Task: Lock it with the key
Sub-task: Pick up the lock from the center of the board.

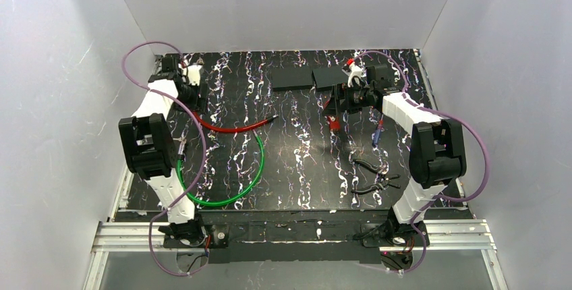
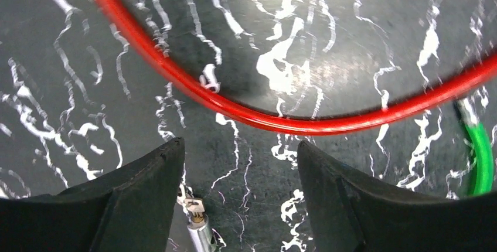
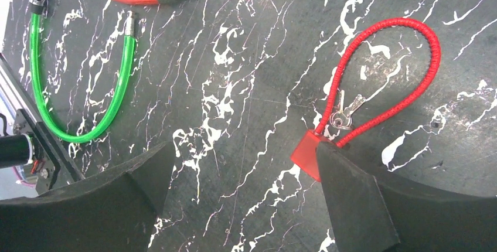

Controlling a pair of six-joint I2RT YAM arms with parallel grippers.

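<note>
A small key (image 2: pixel 190 204) sticks out of a silver lock cylinder (image 2: pixel 201 235) on the marbled table, close beside the inner edge of my left gripper's left finger. My left gripper (image 2: pixel 240 149) hangs open above the table with nothing between its fingers, and a red cable (image 2: pixel 264 120) curves across just beyond the fingertips. My right gripper (image 3: pixel 246 152) is open too, and its right finger covers part of a red padlock (image 3: pixel 306 155). The padlock's red cable loop (image 3: pixel 431 58) holds a ring of keys (image 3: pixel 343 114). In the top view the left gripper (image 1: pixel 194 75) is at the back left and the right gripper (image 1: pixel 345 94) at the back right.
A green cable lock (image 1: pixel 226 199) loops across the left middle of the table, and a red cable (image 1: pixel 233 128) lies behind it. Black boxes (image 1: pixel 313 77) lie at the back. Pliers (image 1: pixel 374 175) and a small blue tool (image 1: pixel 375 136) lie at the right. White walls enclose the table.
</note>
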